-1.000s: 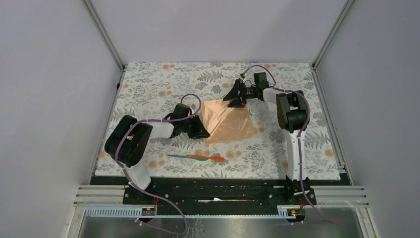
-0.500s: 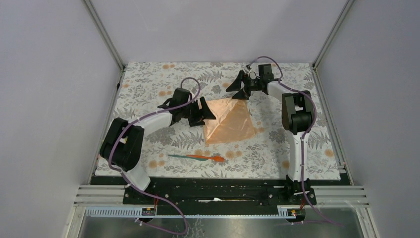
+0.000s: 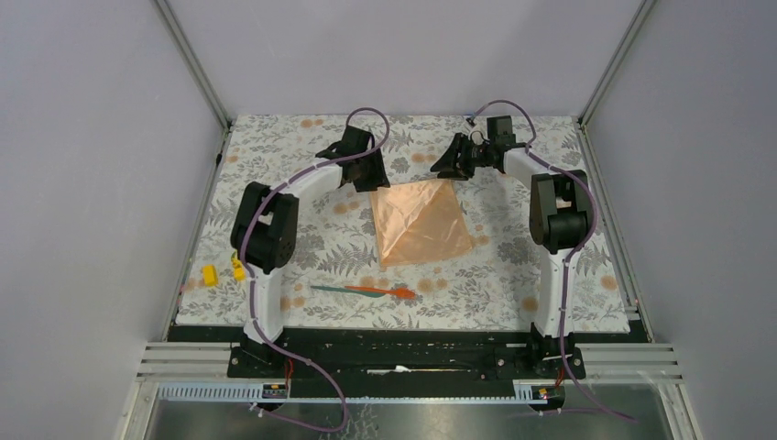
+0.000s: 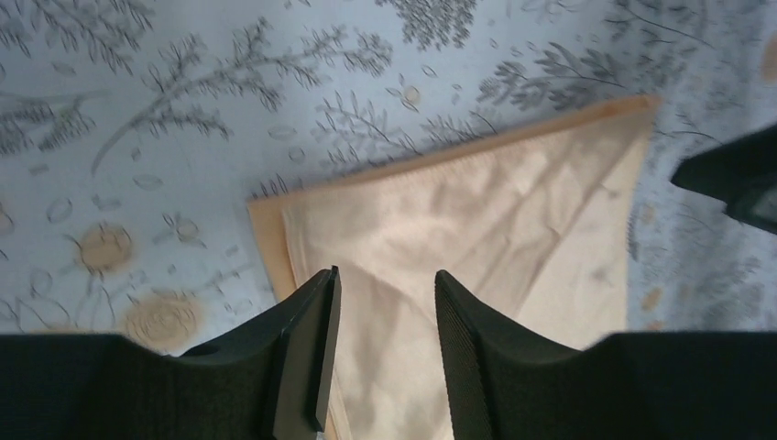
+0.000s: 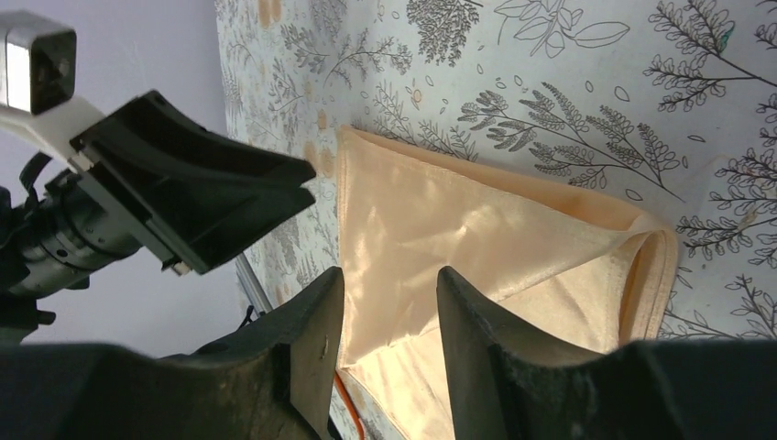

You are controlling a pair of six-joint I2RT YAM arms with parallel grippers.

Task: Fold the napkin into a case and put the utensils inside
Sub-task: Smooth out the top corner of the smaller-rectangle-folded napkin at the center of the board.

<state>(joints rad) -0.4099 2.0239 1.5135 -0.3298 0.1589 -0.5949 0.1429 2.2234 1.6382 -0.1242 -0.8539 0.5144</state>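
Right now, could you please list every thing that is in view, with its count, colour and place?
napkin: one, peach-orange, folded, middle of the tablecloth
utensils: two, teal-green and orange-red, in one line nearer than the napkin
yellow blocks: two, yellow, left edge, beside the left arm
tablecloth: one, grey floral, covering the table
left fingers: two, black, open, over the napkin's far left corner
right fingers: two, black, open, over its far right corner
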